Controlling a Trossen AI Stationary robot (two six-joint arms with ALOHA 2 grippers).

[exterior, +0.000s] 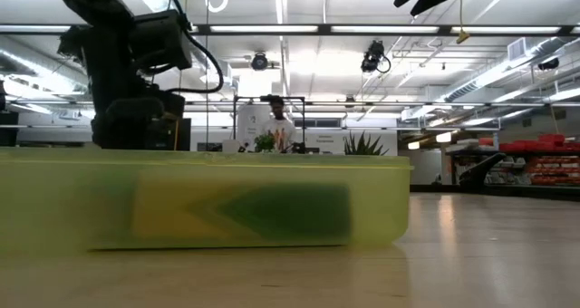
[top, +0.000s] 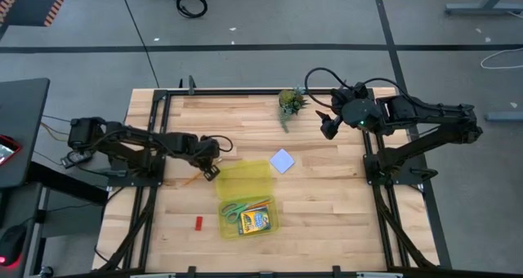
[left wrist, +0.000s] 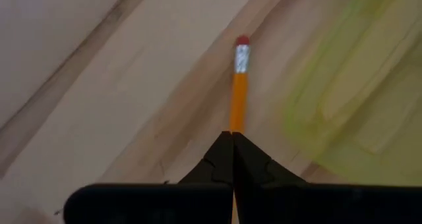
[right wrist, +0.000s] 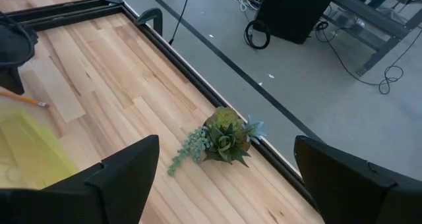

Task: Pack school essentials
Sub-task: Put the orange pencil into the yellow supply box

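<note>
My left gripper (top: 211,169) is low over the table, just left of the yellow case's open lid (top: 243,180), and is shut just above a thin orange pencil (left wrist: 239,99). The case's tray (top: 274,226) holds the green-handled scissors (top: 235,208) and the crayon box (top: 256,220). A pale blue note pad (top: 282,161) lies flat on the table beyond the lid. A small red block (top: 198,222) lies left of the tray. My right gripper (right wrist: 224,184) hangs open high over the far right, with nothing between its fingers. My left gripper has the pencil's orange shaft (left wrist: 236,126) beneath its two fingertips (left wrist: 221,151). The fingers come steeply from above. The metal band and red eraser end (left wrist: 242,43) stick out past the fingertips. I cannot tell whether the pencil is clear of the table.
A small green potted plant (top: 290,102) lies on its side by the table's far edge, below my right gripper. The case's yellow wall (exterior: 199,199) takes up the left and middle of the low view's lower half. A black frame (top: 245,91) rims the table. Bare wood lies right of the case.
</note>
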